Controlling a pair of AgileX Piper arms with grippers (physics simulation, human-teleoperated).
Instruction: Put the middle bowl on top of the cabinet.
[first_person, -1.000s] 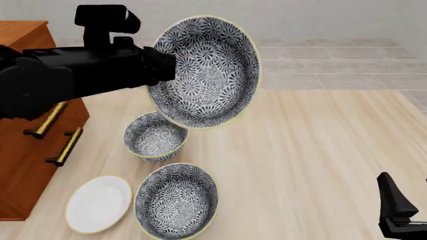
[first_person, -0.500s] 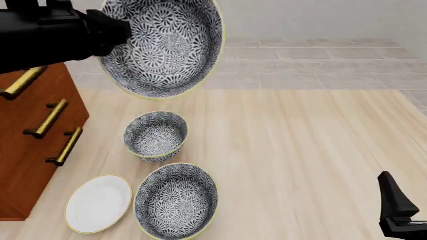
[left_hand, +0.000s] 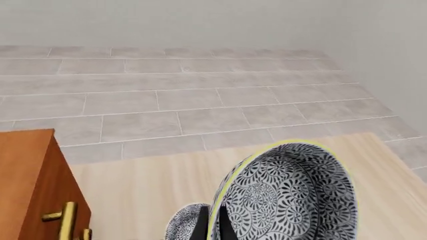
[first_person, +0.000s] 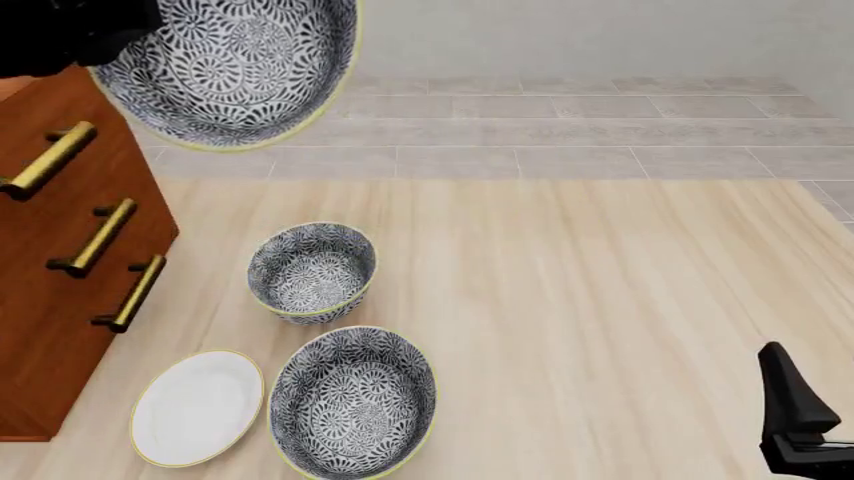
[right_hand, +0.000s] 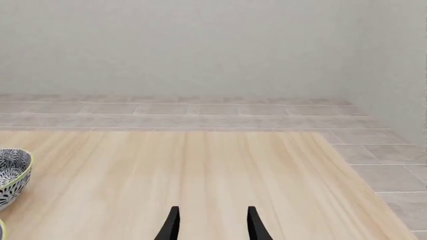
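Observation:
The middle bowl (first_person: 227, 65), grey-and-white floral with a pale yellow rim, hangs tilted in the air at the top left, beside the upper front corner of the reddish-brown cabinet (first_person: 54, 290). My left gripper (first_person: 114, 30) is shut on its rim. In the left wrist view the black fingers (left_hand: 202, 227) pinch the bowl's edge (left_hand: 293, 200), with the cabinet (left_hand: 30, 190) off to one side. My right gripper (right_hand: 213, 225) is open and holds nothing; it stays low at the near right (first_person: 794, 420).
A smaller, deeper patterned bowl (first_person: 311, 270) and a wider patterned bowl (first_person: 352, 402) sit on the wooden table, with a white plate (first_person: 198, 406) beside them. Brass handles (first_person: 94, 235) stick out of the cabinet's front. The small bowl (right_hand: 12, 175) also shows in the right wrist view.
My left arm has carried the bowl up and to the left, from above the small bowl to beside the cabinet's top. The right arm has not moved.

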